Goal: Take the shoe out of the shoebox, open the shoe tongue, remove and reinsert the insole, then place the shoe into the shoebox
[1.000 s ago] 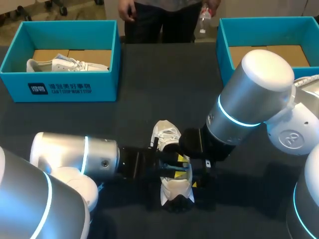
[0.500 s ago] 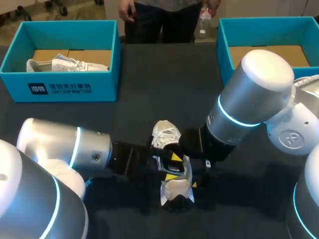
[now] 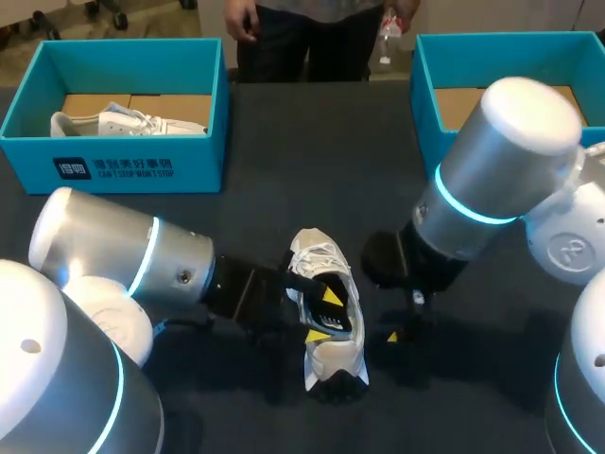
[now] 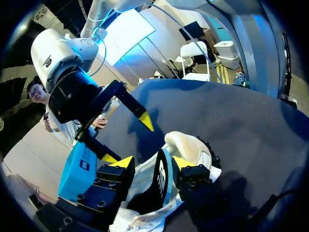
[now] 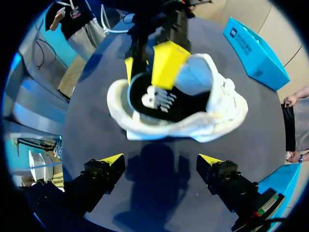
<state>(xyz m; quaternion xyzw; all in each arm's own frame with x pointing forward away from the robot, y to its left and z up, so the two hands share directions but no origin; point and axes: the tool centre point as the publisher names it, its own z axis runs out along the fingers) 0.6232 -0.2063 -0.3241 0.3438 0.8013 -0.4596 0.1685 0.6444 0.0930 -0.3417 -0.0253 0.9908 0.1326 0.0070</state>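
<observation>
Jaws: left gripper (image 4: 153, 163) opening around insole (image 4: 161, 183) within shoe (image 4: 193, 145) | right gripper (image 5: 161, 160) released, shoe ahead | insole stage seemingly underway; reboxing remains.

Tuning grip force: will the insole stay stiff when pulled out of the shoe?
Probably floppy: the insole curves between the fingers of the left gripper. Likely light, since its edge looks thin. It may snag on the white shoe coming out.
</observation>
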